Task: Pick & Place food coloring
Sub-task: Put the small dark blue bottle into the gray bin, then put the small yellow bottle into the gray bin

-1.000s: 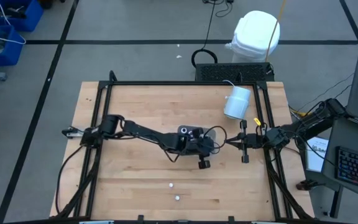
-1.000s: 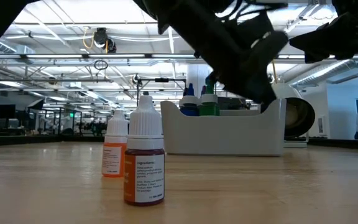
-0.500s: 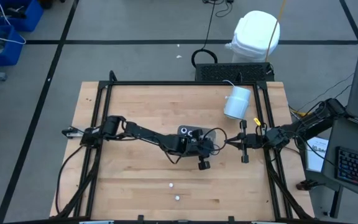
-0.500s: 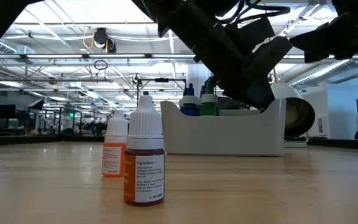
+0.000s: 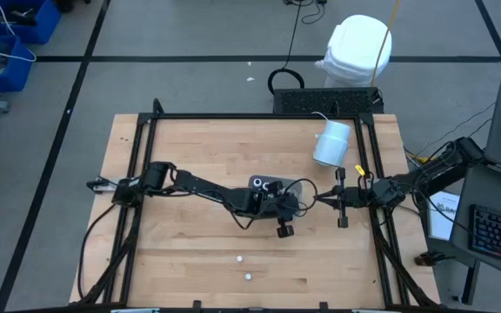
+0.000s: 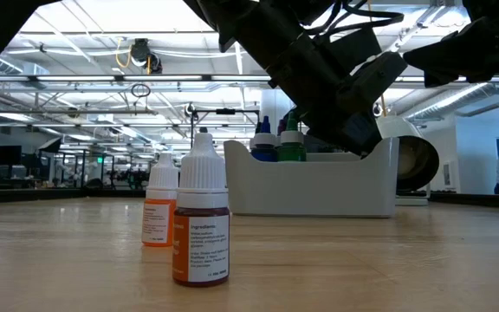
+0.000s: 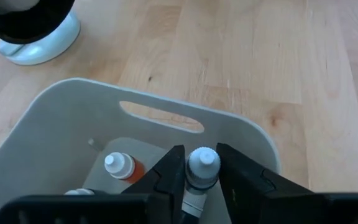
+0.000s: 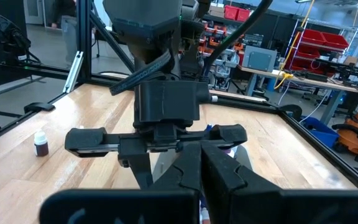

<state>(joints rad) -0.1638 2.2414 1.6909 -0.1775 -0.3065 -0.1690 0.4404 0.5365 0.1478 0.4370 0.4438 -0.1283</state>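
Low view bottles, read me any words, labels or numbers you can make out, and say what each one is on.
"Ingredients": top line of the white label on the nearer dark-red bottle.
Smaller lines under it: too small to read.
Label on the orange bottle behind: too blurred to read.
White tray: no text visible.

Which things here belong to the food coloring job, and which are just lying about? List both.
Job:
- loose bottles, standing on the table
- blue and green bottles, in the tray
- white-capped bottle, at the left gripper

Lying about:
- cylinder
- right gripper, shut, waiting beside the tray
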